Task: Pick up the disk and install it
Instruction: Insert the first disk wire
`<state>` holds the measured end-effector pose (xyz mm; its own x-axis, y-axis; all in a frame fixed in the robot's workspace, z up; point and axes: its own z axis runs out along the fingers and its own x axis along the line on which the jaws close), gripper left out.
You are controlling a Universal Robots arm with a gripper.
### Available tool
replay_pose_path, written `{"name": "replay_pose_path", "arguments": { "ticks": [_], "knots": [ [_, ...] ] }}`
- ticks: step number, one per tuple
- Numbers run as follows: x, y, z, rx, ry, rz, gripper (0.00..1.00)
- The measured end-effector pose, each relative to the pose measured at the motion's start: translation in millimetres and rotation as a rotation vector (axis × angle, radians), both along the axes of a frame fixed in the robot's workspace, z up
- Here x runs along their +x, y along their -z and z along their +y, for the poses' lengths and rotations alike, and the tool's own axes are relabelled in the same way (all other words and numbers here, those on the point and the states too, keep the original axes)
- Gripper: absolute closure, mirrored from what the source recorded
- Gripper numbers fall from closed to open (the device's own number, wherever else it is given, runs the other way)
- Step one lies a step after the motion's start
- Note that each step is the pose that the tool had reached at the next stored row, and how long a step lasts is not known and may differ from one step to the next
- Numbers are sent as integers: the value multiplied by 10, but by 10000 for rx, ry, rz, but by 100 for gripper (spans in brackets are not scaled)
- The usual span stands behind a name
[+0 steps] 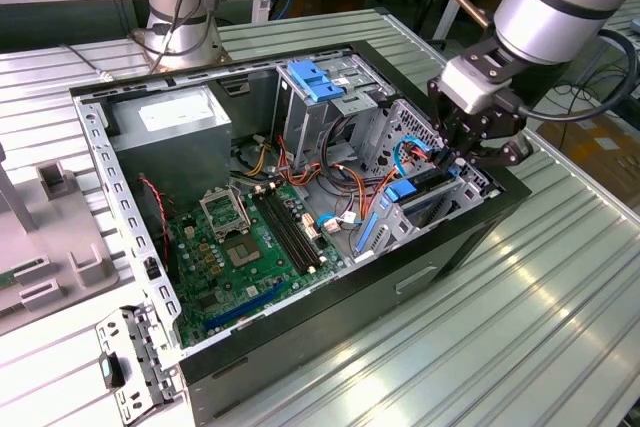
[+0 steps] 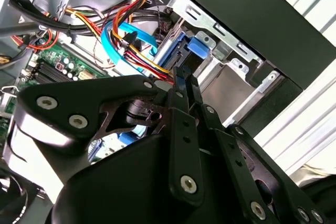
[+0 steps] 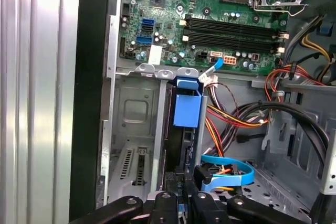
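Disk is seated upright in the metal drive bay at the computer case's front corner, gripped at its rear edge by the gripper, whose jaws are clamped on it.

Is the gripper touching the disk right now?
Touching. In the second wrist view the gripper has its fingers closed on the edge of the disk, no gap visible.

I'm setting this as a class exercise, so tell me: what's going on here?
A robot arm is working inside an open computer case on a metal table. Its gripper is down at the disk, which stands on edge in a drive bay next to the motherboard. The jaws look nearly closed around the disk's end.
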<state>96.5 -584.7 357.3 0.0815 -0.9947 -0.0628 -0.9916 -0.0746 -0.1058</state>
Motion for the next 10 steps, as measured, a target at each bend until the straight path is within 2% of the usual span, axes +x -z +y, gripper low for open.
{"name": "replay_pose_path", "arguments": {
  "ticks": [2,4,6,8,10],
  "knots": [
    [-1,3,1,0,155,0,83],
    [-4,8,4,0,528,0,83],
    [-6,9,8,-2,730,1,83],
    [-6,12,19,0,778,0,83],
    [-6,18,24,3,985,0,83]
  ]
}}
